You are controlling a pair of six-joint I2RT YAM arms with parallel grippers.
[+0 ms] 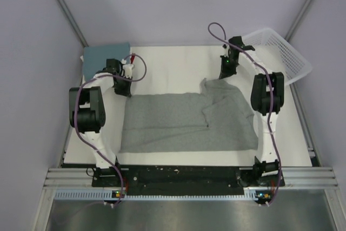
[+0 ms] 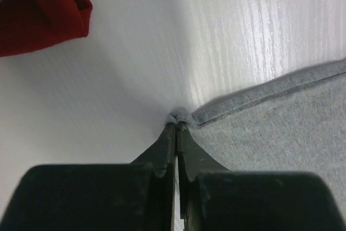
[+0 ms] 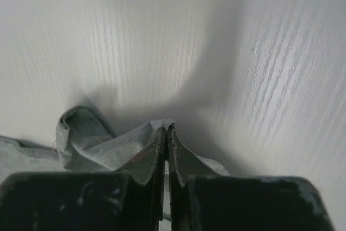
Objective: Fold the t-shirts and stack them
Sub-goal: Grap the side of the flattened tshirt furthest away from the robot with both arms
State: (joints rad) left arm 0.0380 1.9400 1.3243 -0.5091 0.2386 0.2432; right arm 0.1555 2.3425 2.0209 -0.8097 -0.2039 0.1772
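Heather-grey t-shirt (image 1: 184,125) lies spread across the middle of the white table (image 1: 167,60), mostly flat on its left part; its right part is rumpled, with a flap rising toward the far right. White lattice basket (image 1: 284,52) sits tilted at the table's far right corner. A folded teal-blue shirt (image 1: 105,58) rests at the far left corner, behind the left arm. In the left wrist view a folded red shirt (image 2: 40,20) shows at the upper left, apart from the grey cloth. Left gripper (image 2: 176,124) is pinched tight on the grey tee's hemmed far left corner, down at the tabletop. Right gripper (image 3: 166,129) is clamped on a bunched edge of the same tee at its far right
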